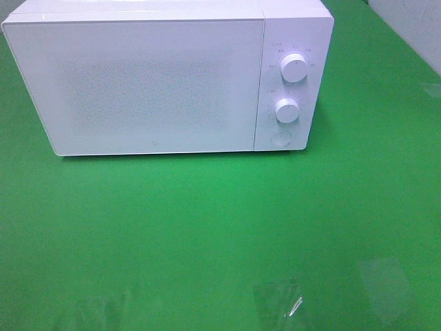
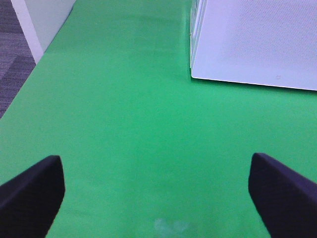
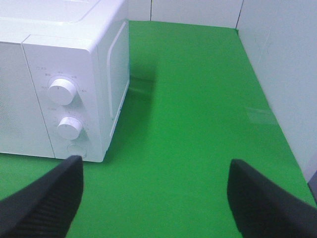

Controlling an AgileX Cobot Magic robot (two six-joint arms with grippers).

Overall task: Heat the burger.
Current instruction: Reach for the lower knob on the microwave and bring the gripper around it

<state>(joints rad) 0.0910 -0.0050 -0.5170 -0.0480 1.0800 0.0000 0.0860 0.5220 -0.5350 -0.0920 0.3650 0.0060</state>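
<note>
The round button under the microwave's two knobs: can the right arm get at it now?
Probably yes: the button lies just ahead of the open right claw, with only bare green table between them.

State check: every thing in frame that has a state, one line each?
microwave door: closed
upper knob: untouched, setting too small to read
lower knob: untouched, setting too small to read
round button: untouched
left claw: open, empty, over bare green table
right claw: open, empty
burger: not in view
</note>
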